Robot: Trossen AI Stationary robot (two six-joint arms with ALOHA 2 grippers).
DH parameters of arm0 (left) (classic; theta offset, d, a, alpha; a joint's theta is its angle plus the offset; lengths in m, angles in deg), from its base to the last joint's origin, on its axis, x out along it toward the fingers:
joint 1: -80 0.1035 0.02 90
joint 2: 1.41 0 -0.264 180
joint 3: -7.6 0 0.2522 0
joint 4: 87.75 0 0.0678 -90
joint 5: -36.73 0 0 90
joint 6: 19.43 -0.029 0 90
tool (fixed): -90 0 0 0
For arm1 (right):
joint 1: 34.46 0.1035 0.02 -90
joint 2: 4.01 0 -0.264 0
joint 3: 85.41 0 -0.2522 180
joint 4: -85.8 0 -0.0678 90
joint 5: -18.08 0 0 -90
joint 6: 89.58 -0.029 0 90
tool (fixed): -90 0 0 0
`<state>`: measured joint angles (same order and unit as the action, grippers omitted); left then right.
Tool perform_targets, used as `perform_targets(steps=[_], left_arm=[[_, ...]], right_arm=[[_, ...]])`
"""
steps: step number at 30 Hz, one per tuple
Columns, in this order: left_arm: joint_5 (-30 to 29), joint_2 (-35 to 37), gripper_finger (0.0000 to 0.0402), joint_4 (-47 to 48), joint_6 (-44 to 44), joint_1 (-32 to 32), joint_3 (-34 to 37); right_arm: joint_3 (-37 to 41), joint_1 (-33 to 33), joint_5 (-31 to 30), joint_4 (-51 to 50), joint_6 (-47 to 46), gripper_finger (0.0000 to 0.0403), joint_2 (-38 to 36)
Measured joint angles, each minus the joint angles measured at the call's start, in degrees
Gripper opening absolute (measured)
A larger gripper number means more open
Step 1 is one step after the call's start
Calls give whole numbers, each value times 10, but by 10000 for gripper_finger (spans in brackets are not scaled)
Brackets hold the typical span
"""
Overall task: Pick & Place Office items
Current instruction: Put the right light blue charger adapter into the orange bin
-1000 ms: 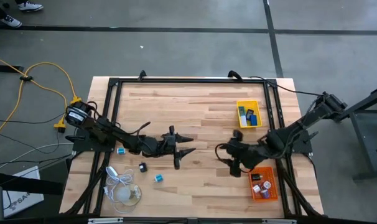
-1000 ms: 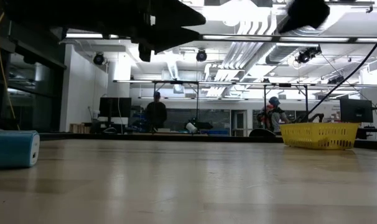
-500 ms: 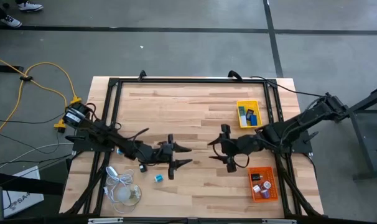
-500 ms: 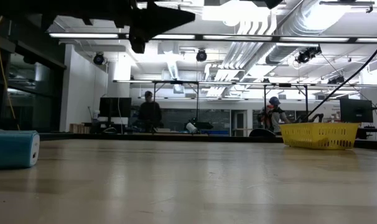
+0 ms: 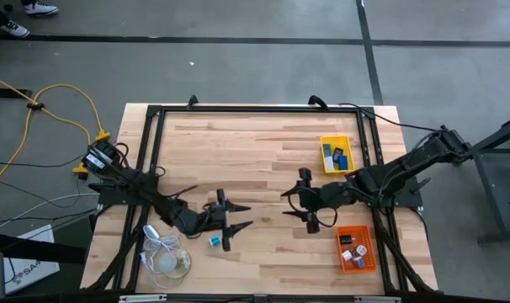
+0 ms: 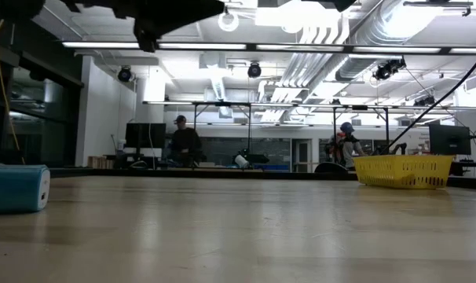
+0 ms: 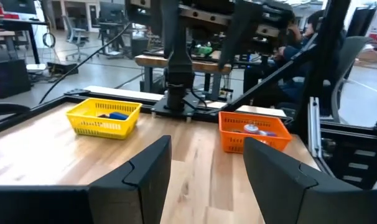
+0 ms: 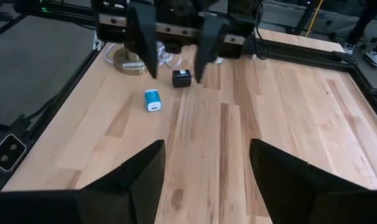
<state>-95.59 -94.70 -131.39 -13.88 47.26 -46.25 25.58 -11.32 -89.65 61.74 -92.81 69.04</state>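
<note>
High view shows the left gripper (image 5: pixel 225 225) now lower on the wooden surface (image 5: pixel 263 151) than it was a second ago: it has swung back from the middle toward the near left corner and hangs just beside the teal item (image 5: pixel 213 241), which lies loose on the boards. Its fingers are spread and hold nothing, and their gap has not changed over that second. The black item (image 8: pixel 181 78) sits almost under the arm, hidden from above but plain in the right wrist view, close to the teal one. That move reads as lining up for a pick of one of these two loose pieces; nothing has been lifted yet.

Right gripper (image 5: pixel 299 204) hangs over the middle of the surface, fingers apart and empty. A second ago it was next to the orange tray (image 5: pixel 356 249); half a second ago it had already come out to where it is now, and it has held there since. It looks to be waiting.

Several office items already lie sorted: some in the yellow tray (image 5: pixel 336 155) at the far right, others in the orange tray at the near right. Neither tray nor its contents has shifted. At the near left, the white bulb-like thing (image 5: pixel 172 263) with its coiled cord is likewise unmoved. So the job seems well along, with the loose pieces at the left left to clear.
</note>
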Motion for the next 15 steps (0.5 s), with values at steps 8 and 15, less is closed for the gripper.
perform_targets(steps=[8, 15], left_arm=[[-78, 0, 194, 0, -1, -51, 0], [-187, 19, 194, -1, -30, -103, 1]], right_arm=[[0, 0, 0, 0, 0, 221, 0], [0, 0, 0, 0, 0, 221, 0]])
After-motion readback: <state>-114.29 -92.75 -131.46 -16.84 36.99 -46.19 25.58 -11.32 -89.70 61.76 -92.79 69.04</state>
